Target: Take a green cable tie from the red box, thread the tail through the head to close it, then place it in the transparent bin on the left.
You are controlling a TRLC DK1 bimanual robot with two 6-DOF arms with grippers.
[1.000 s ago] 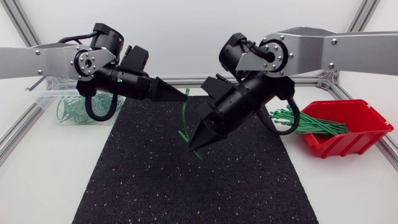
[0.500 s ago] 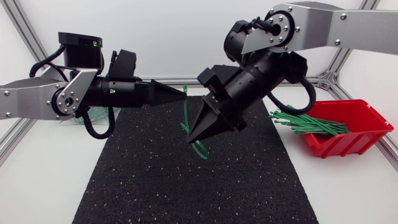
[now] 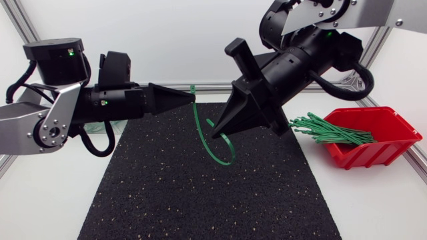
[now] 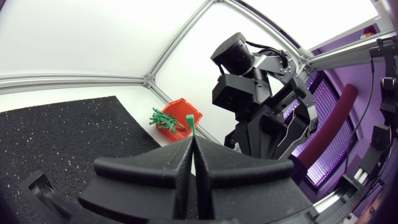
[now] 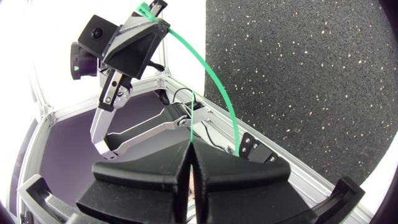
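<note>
holding one end of the green cable tie [image 3: 196, 119] in my left gripper [image 3: 190, 99], fingers pinched narrow on just the tip of it, up in the air above the black mat [image 3: 200, 200]. the transparent bin isn't clear in any view; i judge it sits behind my left arm. from that pinch the tie bows down and curls back up in an open hook to my right gripper [image 3: 213, 133], which is also clamped tight on it, near the left one but not touching. i can't tell which end is head and which is tail, and it doesn't look threaded yet. the red box [image 3: 380, 143] is far right on the desk [image 3: 40, 200], with spare ties [image 3: 330, 130] sticking out of it, well apart from both grippers.

risks, as i judge them: both grips are at the very fingertips, so the springy strap could twist or pop out when the ends come together, and drop to the mat. the tail could miss the small head if the bow rotates. the wedge tips are near each other, so closing in could knock them together.
</note>
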